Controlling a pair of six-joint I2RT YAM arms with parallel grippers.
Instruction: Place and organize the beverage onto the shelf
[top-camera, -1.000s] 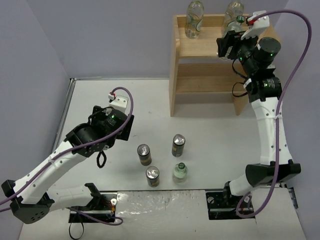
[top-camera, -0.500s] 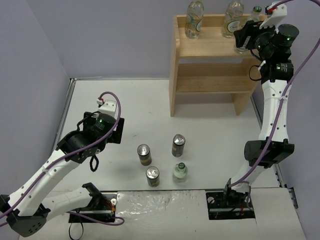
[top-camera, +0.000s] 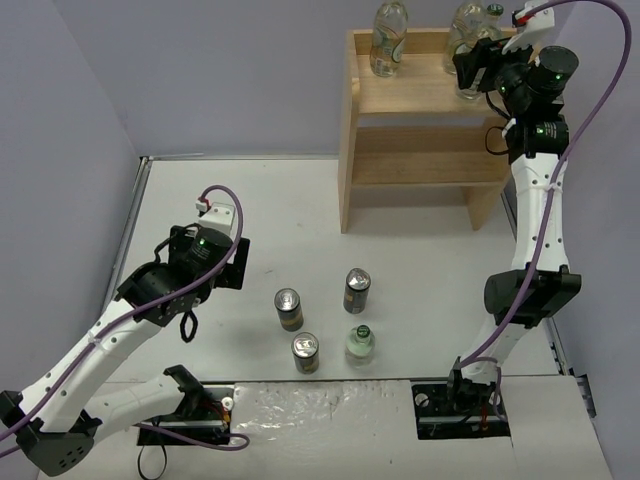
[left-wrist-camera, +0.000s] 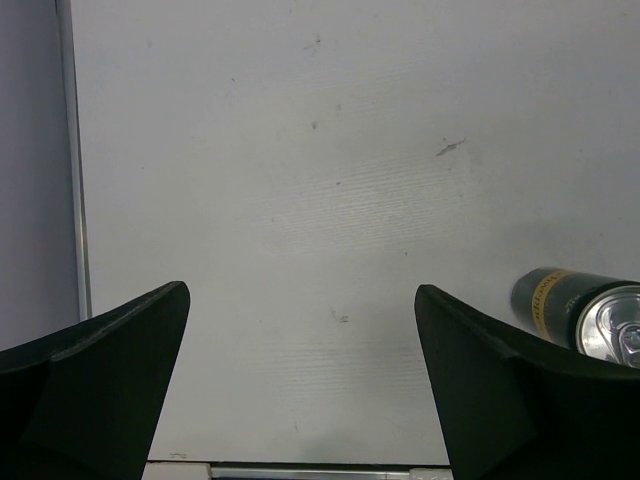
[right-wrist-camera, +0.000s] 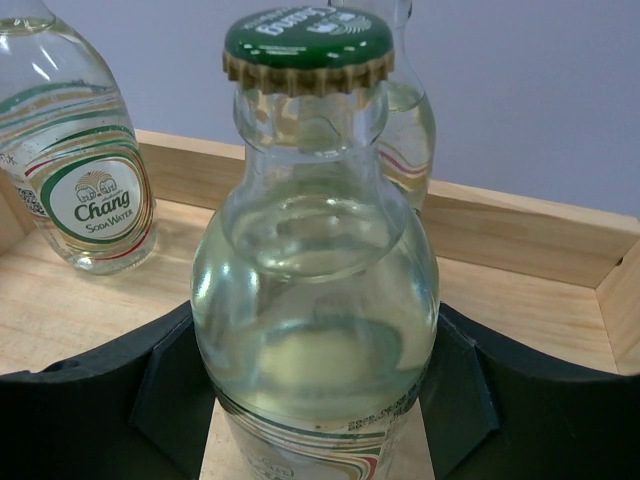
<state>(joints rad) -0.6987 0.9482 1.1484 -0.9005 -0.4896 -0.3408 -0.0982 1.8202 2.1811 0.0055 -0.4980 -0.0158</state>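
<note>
My right gripper (top-camera: 472, 68) (right-wrist-camera: 315, 390) is shut on a clear bottle (right-wrist-camera: 315, 290) with a green cap (top-camera: 494, 11), held over the right part of the wooden shelf's (top-camera: 420, 155) top tier; its base is hidden. Two more bottles stand on that tier, one at the left (top-camera: 390, 40) and one next to the held bottle (top-camera: 465, 32) (right-wrist-camera: 85, 190). On the table stand three dark cans (top-camera: 288, 308) (top-camera: 306, 352) (top-camera: 357, 290) and one bottle (top-camera: 360, 343). My left gripper (top-camera: 230, 263) (left-wrist-camera: 300, 300) is open and empty, left of the cans; one can (left-wrist-camera: 590, 315) shows by its right finger.
The shelf's lower tier (top-camera: 420, 175) holds nothing. Purple walls close the scene at the left and back. A metal strip (left-wrist-camera: 72, 150) runs along the table's left edge. The top tier has a low back rail (right-wrist-camera: 520, 225).
My right gripper has carried the bottle up over the top tier and then left toward the second bottle. My left arm pulled back to the left, then stayed still.
</note>
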